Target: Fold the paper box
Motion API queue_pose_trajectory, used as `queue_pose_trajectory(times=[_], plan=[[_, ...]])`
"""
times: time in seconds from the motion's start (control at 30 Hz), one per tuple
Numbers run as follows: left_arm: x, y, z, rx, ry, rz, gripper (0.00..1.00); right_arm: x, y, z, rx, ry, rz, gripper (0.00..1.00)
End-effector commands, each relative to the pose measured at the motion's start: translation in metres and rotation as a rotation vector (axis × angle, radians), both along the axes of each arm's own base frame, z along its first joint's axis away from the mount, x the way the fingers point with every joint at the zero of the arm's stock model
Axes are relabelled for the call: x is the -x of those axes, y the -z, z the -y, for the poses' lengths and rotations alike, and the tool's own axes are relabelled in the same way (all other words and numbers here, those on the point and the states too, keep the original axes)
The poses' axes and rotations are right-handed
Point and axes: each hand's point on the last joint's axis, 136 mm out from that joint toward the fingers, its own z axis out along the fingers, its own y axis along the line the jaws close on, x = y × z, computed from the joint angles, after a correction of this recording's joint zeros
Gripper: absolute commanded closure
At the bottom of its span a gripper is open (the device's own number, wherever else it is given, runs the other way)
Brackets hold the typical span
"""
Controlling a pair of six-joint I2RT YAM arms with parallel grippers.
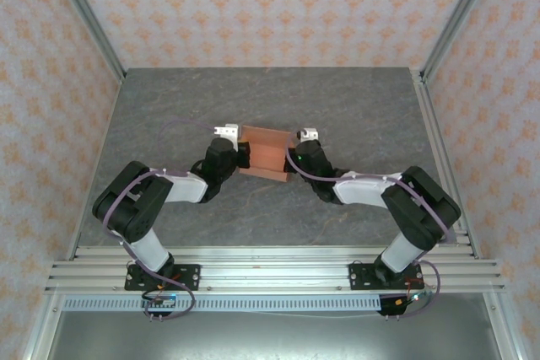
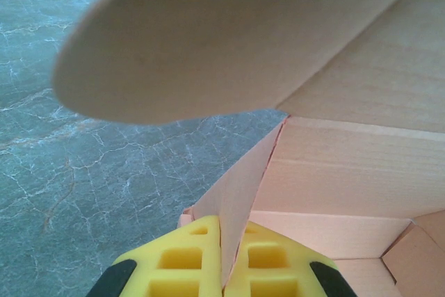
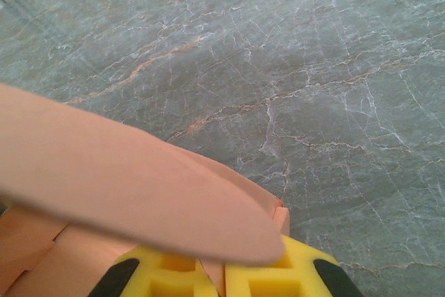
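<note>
Both grip paper box (image 1: pixel 265 152) btwn them: left hand (image 2: pixel 222 273) its L wall, right hand (image 3: pixel 213 276) R wall.

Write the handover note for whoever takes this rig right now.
Left hand: shut on card at the left end of the box.
Right hand: shut on card at its right end.
Box: mid-table, between the two arms.
Done: walls are up and a shallow box shape is formed.
Left: the rounded flaps hang loose; they probably need folding in and tucking.
</note>
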Motion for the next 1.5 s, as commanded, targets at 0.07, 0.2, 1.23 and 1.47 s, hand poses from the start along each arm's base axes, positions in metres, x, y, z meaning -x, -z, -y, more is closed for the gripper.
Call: queue_pose_trajectory(times=[0.07, 0.2, 1.23, 1.47], plan=[[0.025, 0.034, 0.004, -0.024, 0.020, -0.105, 1.00, 0.023, 0.033, -0.015, 0.054, -0.044, -0.068, 0.93], [0.027, 0.037, 0.000, -0.033, 0.007, -0.103, 1.00, 0.027, 0.037, -0.018, 0.096, -0.038, -0.045, 0.93], [-0.014, 0.032, 0.048, -0.031, 0.042, 0.012, 1.00, 0.001, 0.051, 0.041, 0.368, 0.116, 0.103, 0.93], [-0.006, 0.065, 0.043, -0.031, 0.023, -0.049, 0.98, 0.009, 0.065, 0.050, 0.363, 0.127, 0.090, 0.91]])
